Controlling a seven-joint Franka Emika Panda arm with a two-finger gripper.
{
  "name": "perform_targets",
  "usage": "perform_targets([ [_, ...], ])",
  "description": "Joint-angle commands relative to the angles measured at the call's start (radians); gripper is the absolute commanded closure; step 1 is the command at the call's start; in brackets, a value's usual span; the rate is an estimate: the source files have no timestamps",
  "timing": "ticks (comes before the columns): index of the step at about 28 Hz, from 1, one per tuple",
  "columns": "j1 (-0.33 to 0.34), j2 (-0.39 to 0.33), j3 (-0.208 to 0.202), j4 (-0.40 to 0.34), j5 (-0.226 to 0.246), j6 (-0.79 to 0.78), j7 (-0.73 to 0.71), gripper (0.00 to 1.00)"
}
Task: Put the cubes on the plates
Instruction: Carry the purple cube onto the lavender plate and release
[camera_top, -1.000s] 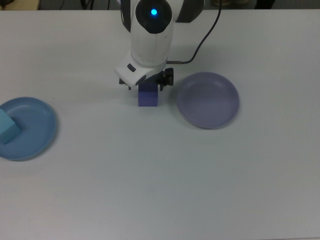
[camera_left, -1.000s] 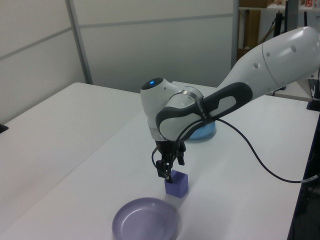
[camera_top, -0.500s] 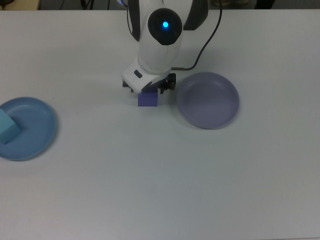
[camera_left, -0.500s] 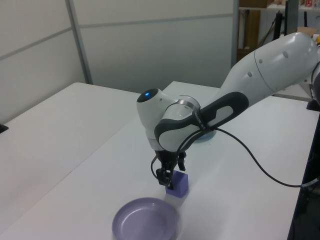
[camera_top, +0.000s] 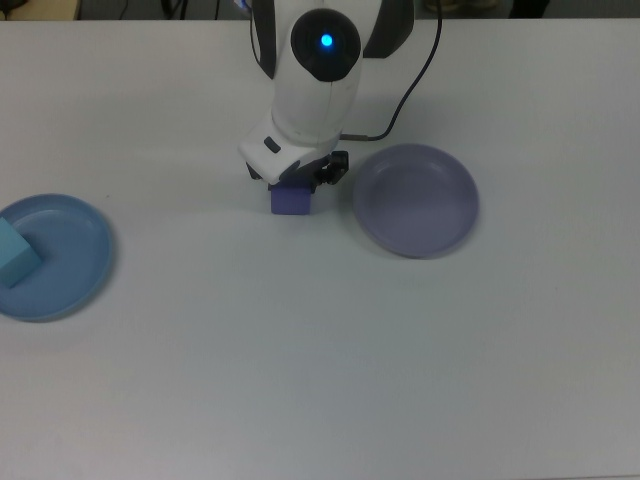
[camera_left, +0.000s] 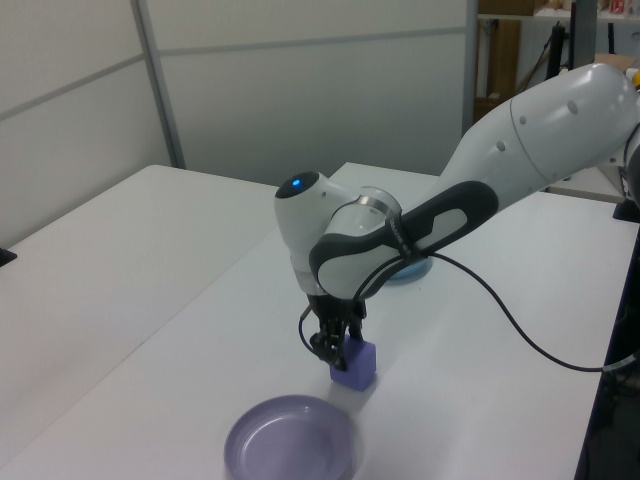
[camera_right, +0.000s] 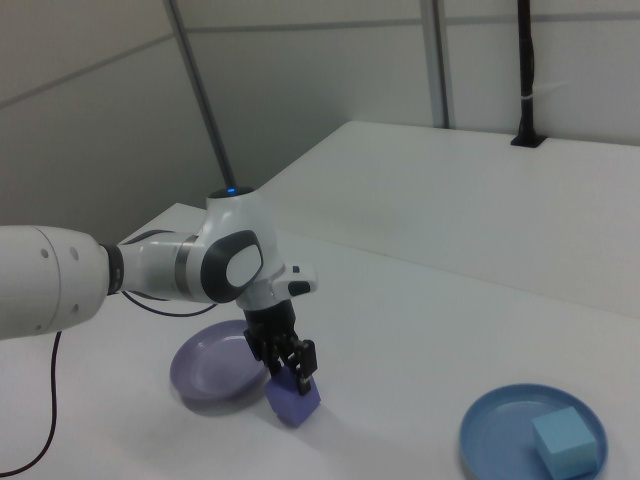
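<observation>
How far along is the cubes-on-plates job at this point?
Done: the turquoise cube sits on the blue plate. In hand: the pincer is down at the purple cube, which looks to rest on the table. Left: get it onto the empty lavender plate beside it.

It looked like a robotics lab or test cell: a white Franka arm (camera_left: 540, 130) trailing a black cable (camera_left: 520, 320) worked over a bare white table (camera_top: 330, 350), hemmed in by plain grey partition panels (camera_left: 300, 90) with metal framing posts (camera_right: 200, 100).
</observation>
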Motion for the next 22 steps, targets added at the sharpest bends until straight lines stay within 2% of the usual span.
perform_targets([
  [1,0.015,-0.073,-0.002,0.029,0.001,-0.088,0.021,0.99],
  [4,0.047,-0.068,0.038,0.072,0.016,-0.101,0.048,0.98],
  [6,0.062,-0.068,0.049,0.081,0.013,-0.101,0.079,0.96],
  [7,0.082,-0.066,0.054,0.087,0.009,-0.101,0.103,0.92],
  [12,0.162,-0.040,0.054,0.090,0.010,-0.090,0.135,0.91],
  [17,0.193,0.007,0.054,0.162,0.013,-0.085,0.246,0.89],
  [20,0.205,0.019,0.057,0.175,-0.002,-0.082,0.272,0.69],
  [22,0.243,0.018,0.057,0.175,-0.021,-0.090,0.284,0.20],
])
